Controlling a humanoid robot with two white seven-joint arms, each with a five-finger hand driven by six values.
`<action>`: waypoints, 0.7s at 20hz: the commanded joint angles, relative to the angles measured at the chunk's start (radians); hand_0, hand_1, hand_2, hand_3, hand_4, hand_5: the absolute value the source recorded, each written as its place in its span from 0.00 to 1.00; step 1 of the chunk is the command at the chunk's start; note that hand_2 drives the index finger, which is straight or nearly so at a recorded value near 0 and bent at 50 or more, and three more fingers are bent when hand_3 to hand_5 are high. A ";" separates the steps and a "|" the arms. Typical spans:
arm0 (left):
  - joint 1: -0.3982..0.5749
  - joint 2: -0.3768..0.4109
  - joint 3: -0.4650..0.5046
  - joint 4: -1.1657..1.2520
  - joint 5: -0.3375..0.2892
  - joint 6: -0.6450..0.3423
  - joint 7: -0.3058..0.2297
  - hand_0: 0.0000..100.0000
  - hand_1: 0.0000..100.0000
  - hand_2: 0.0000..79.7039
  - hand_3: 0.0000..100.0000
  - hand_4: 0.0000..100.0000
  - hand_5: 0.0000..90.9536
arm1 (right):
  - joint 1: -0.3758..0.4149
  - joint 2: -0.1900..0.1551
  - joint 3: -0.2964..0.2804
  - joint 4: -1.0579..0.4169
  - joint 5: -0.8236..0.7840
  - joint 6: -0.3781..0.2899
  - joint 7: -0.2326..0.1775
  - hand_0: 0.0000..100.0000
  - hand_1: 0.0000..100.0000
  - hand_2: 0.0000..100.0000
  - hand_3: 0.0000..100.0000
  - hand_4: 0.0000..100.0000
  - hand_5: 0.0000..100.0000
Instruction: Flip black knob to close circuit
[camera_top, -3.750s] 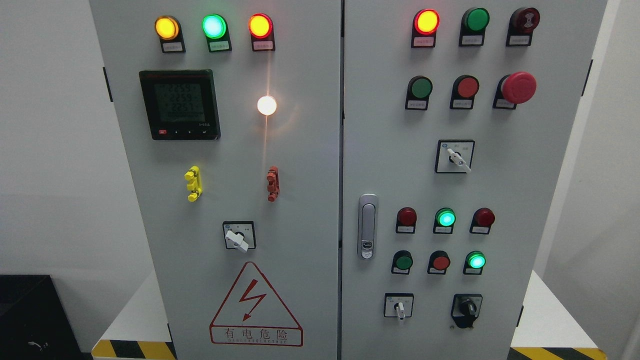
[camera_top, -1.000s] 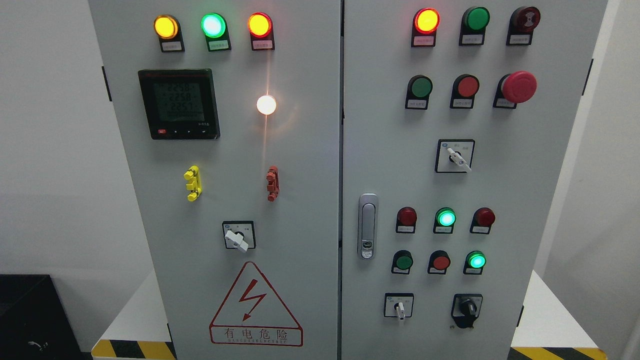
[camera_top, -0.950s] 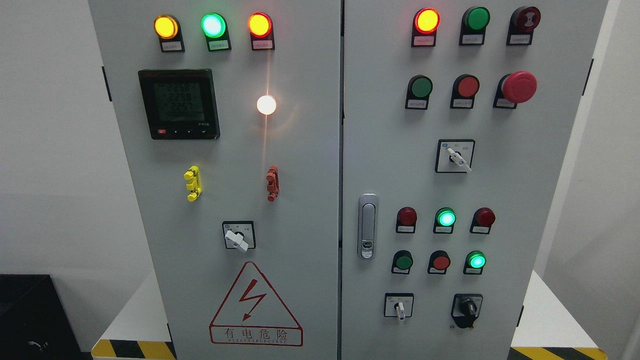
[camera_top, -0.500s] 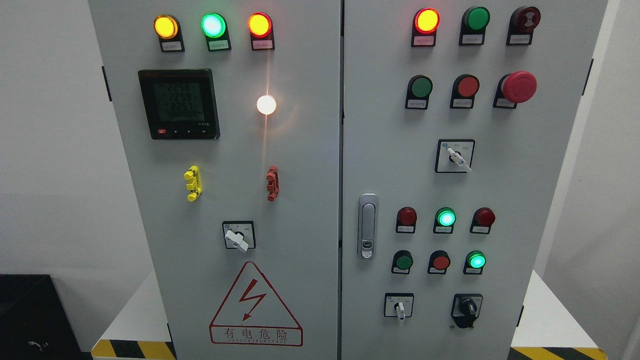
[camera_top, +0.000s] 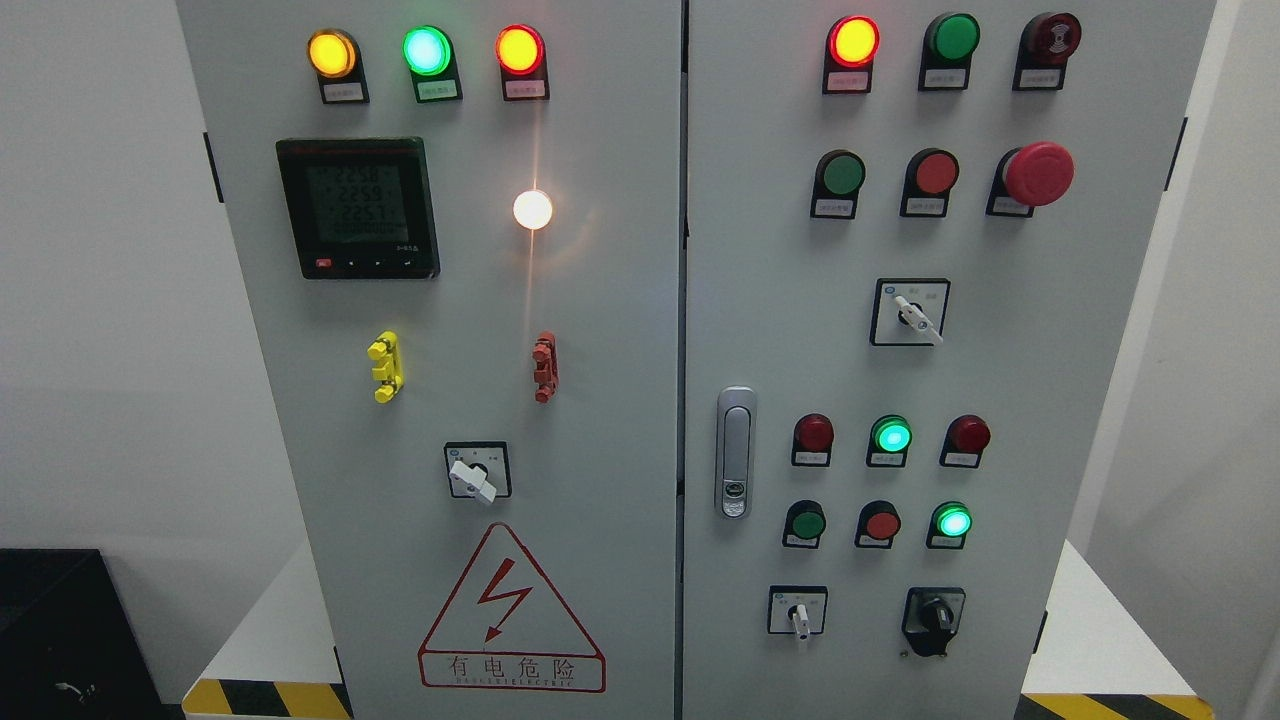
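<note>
head view: a grey two-door electrical cabinet (camera_top: 620, 330) fills the frame. the black knob (camera_top: 934, 616) is seen at the lower right of the right door, set on a black plate, its grip pointing roughly upward with a slight lean to the left. just to its left a white-handled selector switch (camera_top: 798, 612) is mounted, its lever hanging down. above the knob a lit green lamp (camera_top: 953, 522) is placed, with an unlit red button (camera_top: 881, 524) and an unlit green button (camera_top: 805, 522) in the same row. the door handle (camera_top: 735, 452) is fixed at the left edge of the right door. a red mushroom stop button (camera_top: 1038, 173) stands out at the upper right.

neither hand is in view, so the state of the fingers cannot be told and nothing is held. the reach is judged not yet begun.

for the step to be done well, the knob should be approached from the lower right, and the grip pinched across its narrow ridge before any turn is applied. the white selector beside it and the lamps above should be kept clear of. which way closes the circuit cannot be read from the markings at this size.
</note>
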 joint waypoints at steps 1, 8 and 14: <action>0.021 0.001 0.000 -0.023 0.000 -0.001 0.000 0.12 0.56 0.00 0.00 0.00 0.00 | -0.044 -0.003 -0.002 -0.006 0.021 0.002 0.008 0.00 0.00 0.89 1.00 0.91 0.95; 0.021 -0.001 0.000 -0.023 0.000 -0.001 0.000 0.12 0.56 0.00 0.00 0.00 0.00 | -0.105 -0.008 -0.013 0.017 0.036 0.020 0.052 0.00 0.00 0.89 1.00 0.90 0.95; 0.021 -0.001 0.000 -0.023 0.000 -0.001 0.000 0.12 0.56 0.00 0.00 0.00 0.00 | -0.145 -0.011 -0.033 0.046 0.045 0.023 0.054 0.00 0.00 0.89 1.00 0.90 0.95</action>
